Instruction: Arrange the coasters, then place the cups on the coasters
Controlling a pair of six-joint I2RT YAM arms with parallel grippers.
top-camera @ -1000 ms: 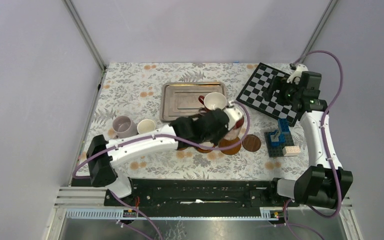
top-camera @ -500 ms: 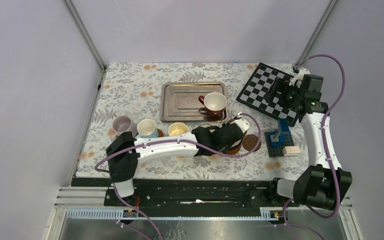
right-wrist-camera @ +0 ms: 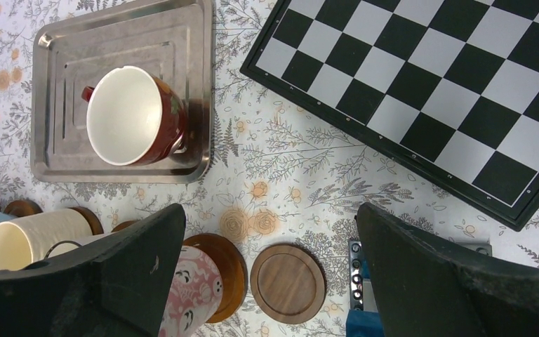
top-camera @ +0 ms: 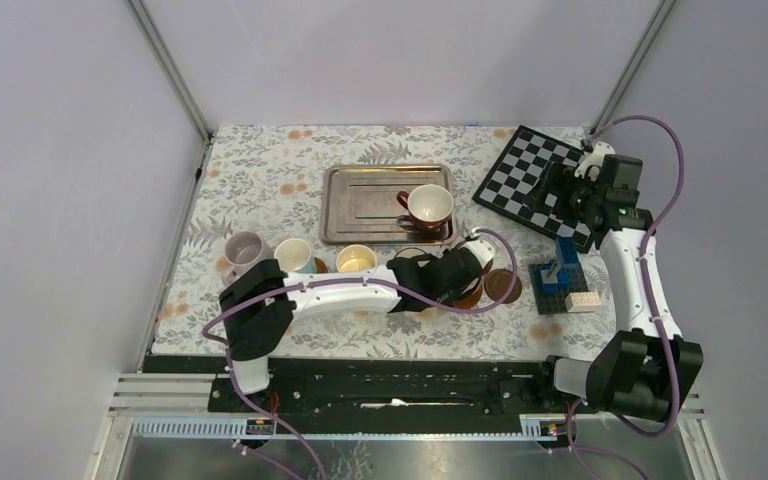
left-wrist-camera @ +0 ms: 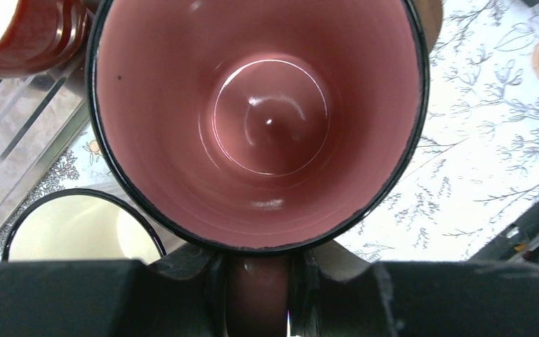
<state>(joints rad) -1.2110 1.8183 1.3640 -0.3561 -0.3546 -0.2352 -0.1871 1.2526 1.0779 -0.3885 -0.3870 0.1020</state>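
Holds the pink cup [left-wrist-camera: 260, 119] by its handle in the left gripper [left-wrist-camera: 258, 281], with fingers [left-wrist-camera: 175, 295] pinched shut on either side of that handle and the arm stretched rightward across the middle of the flowered tablecloth [top-camera: 260, 160]. Has that cup over a coaster [right-wrist-camera: 226, 270] right of centre, near side of the table; cannot tell whether touching it or just above. Shows a second coaster [right-wrist-camera: 288, 283] lying bare just to the right of the first. Hangs the right gripper [right-wrist-camera: 270, 209] at the far right above the chessboard [right-wrist-camera: 428, 91], with jaws spread wide and nothing between them. Has the dark red cup [right-wrist-camera: 130, 116], white inside, standing on the right end of the silver tray [right-wrist-camera: 112, 42], far of the held cup. Lines up four more cups to the left along the left arm: lilac-grey cup [top-camera: 245, 250] farthest left, light blue cup [top-camera: 293, 255] next, then cream cup, black-rimmed pale cup nearest the gripper, with brown coaster edges [right-wrist-camera: 90, 219] peeking out beside them. Has blue bricks [top-camera: 560, 270] sitting to the right of the bare coaster, near the right arm.
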